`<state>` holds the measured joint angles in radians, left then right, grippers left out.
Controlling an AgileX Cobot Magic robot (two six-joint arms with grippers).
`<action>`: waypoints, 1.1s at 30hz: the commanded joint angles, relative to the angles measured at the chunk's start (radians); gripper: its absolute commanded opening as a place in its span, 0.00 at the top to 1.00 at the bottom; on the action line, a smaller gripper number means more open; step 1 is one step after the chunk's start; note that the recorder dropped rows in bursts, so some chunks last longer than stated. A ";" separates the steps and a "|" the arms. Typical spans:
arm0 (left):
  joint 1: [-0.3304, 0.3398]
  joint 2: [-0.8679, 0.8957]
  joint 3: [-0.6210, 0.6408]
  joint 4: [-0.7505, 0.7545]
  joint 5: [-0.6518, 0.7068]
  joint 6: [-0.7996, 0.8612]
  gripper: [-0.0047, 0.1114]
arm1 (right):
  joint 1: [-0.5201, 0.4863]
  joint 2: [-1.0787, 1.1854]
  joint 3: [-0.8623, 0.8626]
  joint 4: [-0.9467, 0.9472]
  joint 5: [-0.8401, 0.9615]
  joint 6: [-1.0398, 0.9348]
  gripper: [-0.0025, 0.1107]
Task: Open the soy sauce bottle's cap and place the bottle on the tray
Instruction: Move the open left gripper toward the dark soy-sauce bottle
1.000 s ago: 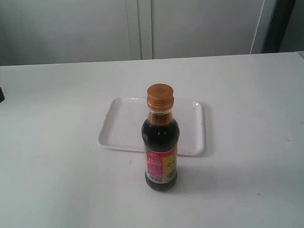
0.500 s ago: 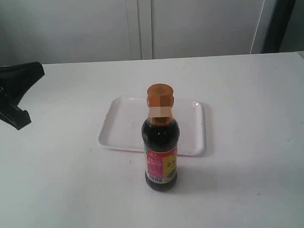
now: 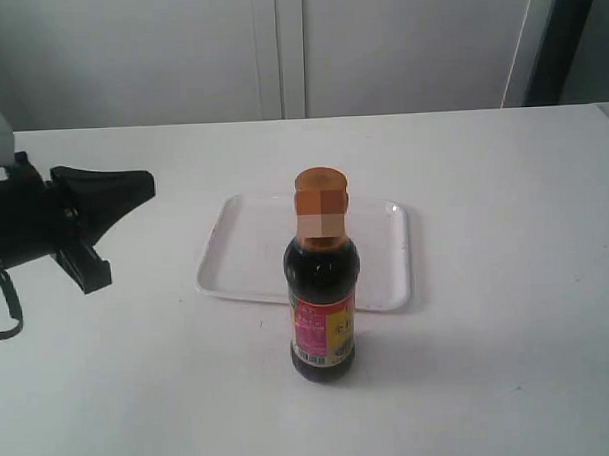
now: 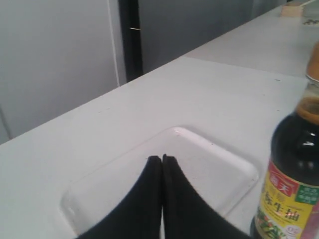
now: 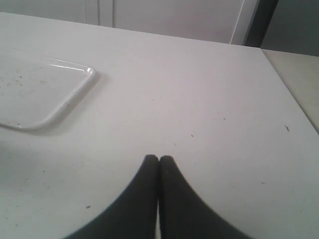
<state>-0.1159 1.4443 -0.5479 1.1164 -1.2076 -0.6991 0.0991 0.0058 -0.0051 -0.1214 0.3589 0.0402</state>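
The soy sauce bottle (image 3: 322, 292) stood upright on the white tabletop (image 3: 506, 281), lower centre of the exterior frame, its base just in front of the near rim of the tray (image 3: 250, 252). It sat on the bare surface, not in the tray. The cap (image 3: 320, 191) was down, sitting flat on the neck. And in from the left edge of that frame came the left end effector (image 3: 118, 189), black, hanging above the tabletop and well apart from the bottle, pointed toward the tray. Its wrist view had the two fingers (image 4: 149, 199) pressed tip to tip with nothing between them, the tray (image 4: 219, 159) beyond and the bottle (image 4: 291, 184) at the right edge of the frame. The right end effector (image 5: 158, 160) was pinched together too, empty, over bare tabletop (image 5: 224, 99), with one rounded corner of the tray (image 5: 75, 89) at the upper left of its frame. It did not show in the exterior view.
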 commanded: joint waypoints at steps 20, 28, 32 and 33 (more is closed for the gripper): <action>-0.194 0.028 -0.024 0.207 -0.013 -0.084 0.21 | -0.001 -0.006 0.005 -0.007 -0.007 0.002 0.98; -0.285 0.039 -0.024 0.106 -0.013 -0.037 0.21 | -0.001 -0.006 0.005 -0.007 -0.007 0.002 0.98; -0.326 0.090 -0.024 -0.029 -0.013 0.025 0.21 | -0.001 -0.006 0.005 -0.007 -0.007 0.002 0.98; -0.326 0.100 -0.024 -0.046 -0.013 0.032 0.21 | -0.001 -0.006 0.005 -0.007 -0.007 0.002 0.98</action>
<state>-0.4334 1.5187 -0.5678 1.1369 -1.2172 -0.6928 0.0991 0.0058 -0.0051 -0.1214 0.3608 0.0402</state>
